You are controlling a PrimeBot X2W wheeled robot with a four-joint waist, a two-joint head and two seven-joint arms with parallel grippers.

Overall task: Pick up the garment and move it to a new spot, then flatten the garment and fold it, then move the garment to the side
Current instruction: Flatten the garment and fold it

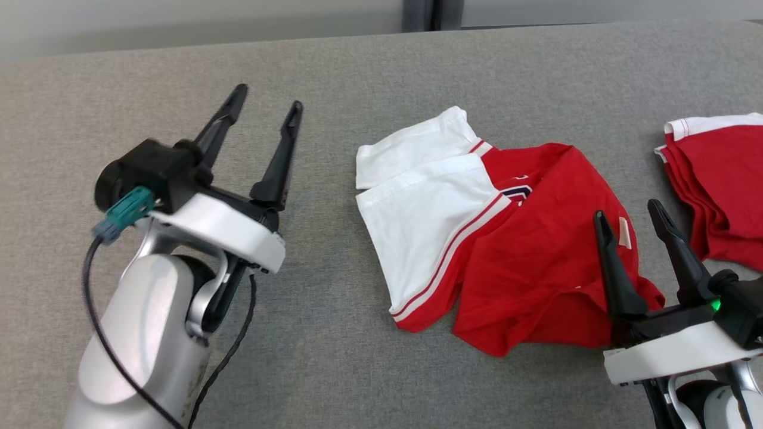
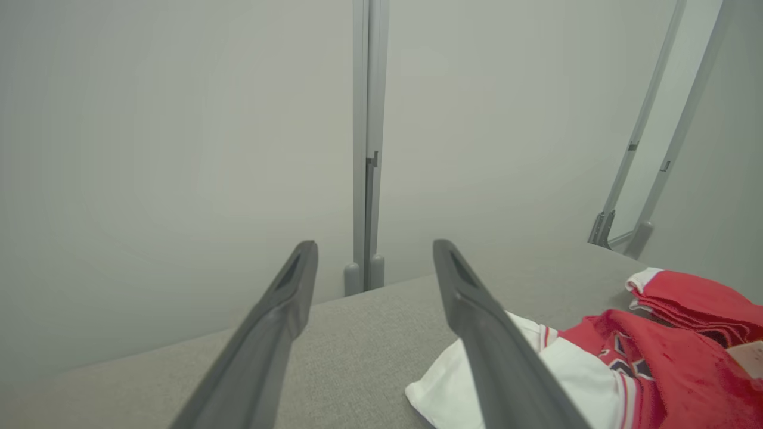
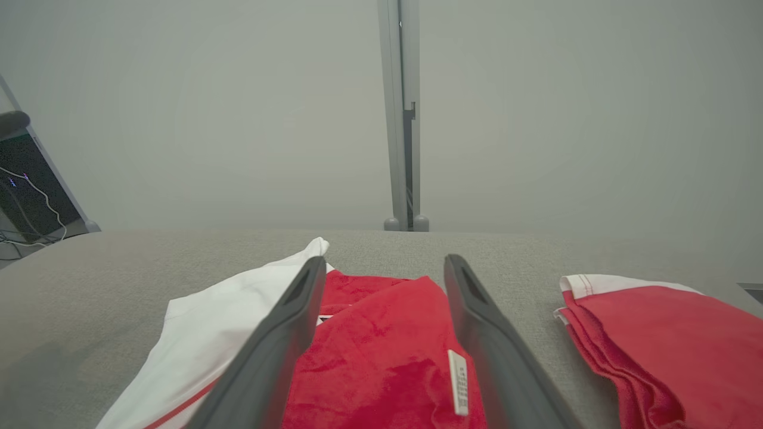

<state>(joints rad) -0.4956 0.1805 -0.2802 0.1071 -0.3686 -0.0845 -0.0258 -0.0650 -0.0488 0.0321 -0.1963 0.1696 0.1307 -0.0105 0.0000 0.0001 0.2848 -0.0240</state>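
A crumpled red garment (image 1: 536, 262) with white sleeves lies in a loose heap on the grey surface (image 1: 334, 71), right of centre. It also shows at the lower right of the left wrist view (image 2: 667, 375) and between my right fingers in the right wrist view (image 3: 381, 345). My left gripper (image 1: 268, 104) hovers open to the left of the garment, well apart from it, holding nothing. My right gripper (image 1: 627, 211) stands open over the garment's right edge, near a small white label (image 1: 624, 232), and its fingers are empty.
A second red garment (image 1: 718, 179) with white trim lies folded at the right edge, also seen in the right wrist view (image 3: 661, 339). A pale wall with a grey post (image 3: 402, 113) rises behind the surface's far edge. Dark equipment with cables (image 3: 27, 179) stands at left.
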